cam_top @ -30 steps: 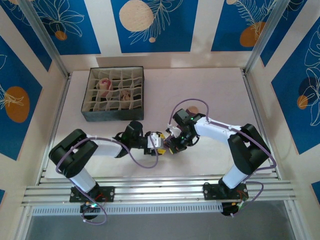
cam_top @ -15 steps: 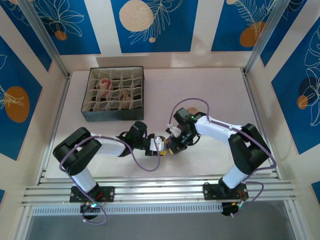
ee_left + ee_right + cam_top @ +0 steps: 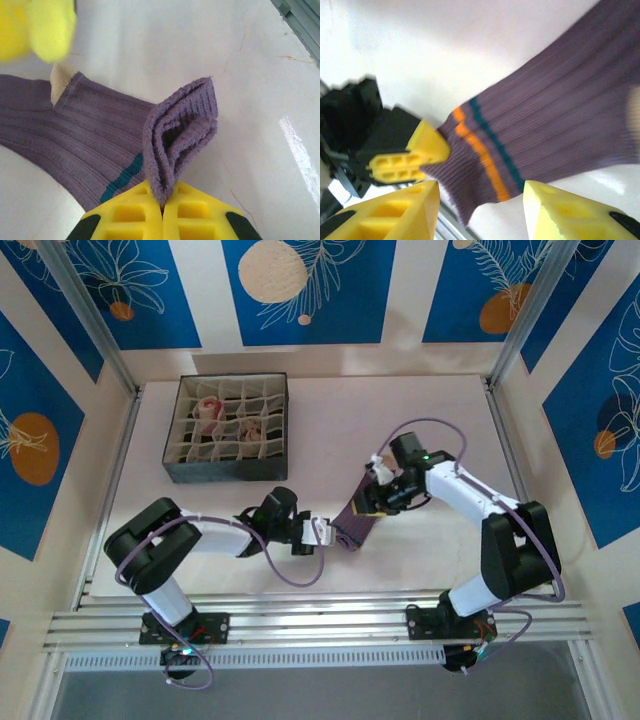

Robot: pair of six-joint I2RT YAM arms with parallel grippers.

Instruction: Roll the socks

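Top external view: a purple ribbed sock [image 3: 356, 522] lies stretched on the pale worktop [image 3: 440, 420], running between the left gripper [image 3: 325, 532] and the right gripper [image 3: 372, 498]. In the left wrist view, the left gripper [image 3: 162, 196] has its jaws shut tight on a doubled-up flap of the sock [image 3: 100, 145]. A tan patch [image 3: 60, 80] shows further along.

In the right wrist view, the right gripper [image 3: 477, 192] has its jaws well apart over the orange-and-teal striped cuff [image 3: 487, 150], gripping nothing. Whether they touch the fabric is unclear. The sock's far end is blurred and cut off. A dark grid-divided box [image 3: 225, 472] sits well apart at rear left.
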